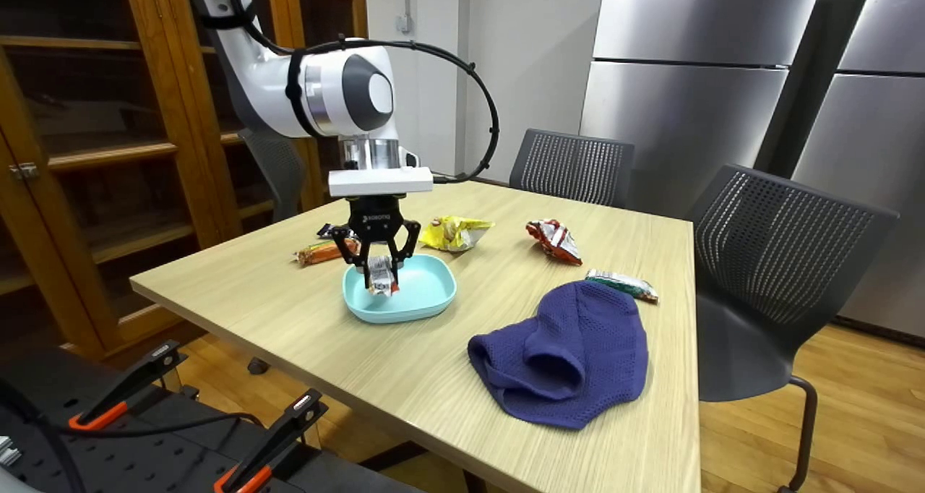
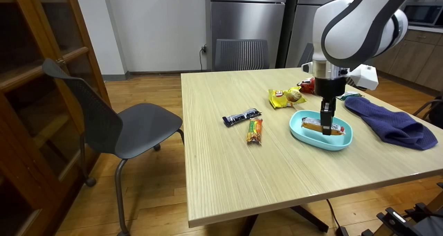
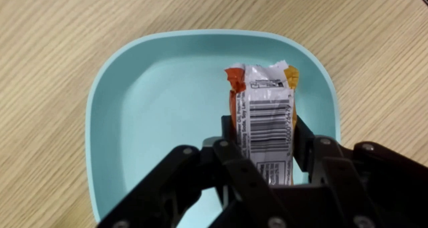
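Both exterior views overlook the table (image 1: 498, 283); wrist view faces down near the tray (image 3: 167, 104).

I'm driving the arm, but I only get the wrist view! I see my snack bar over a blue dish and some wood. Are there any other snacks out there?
Observer: Yes, in both exterior views a yellow bag lies near the dish.
Operator: Yum! Any more bars, besides my snack bar?
Observer: An orange bar lies close to a dark wrapper in an exterior view.
Operator: And is there anything on the table I couldn't eat?
Observer: A dark blue cloth, rumpled, lies there too.
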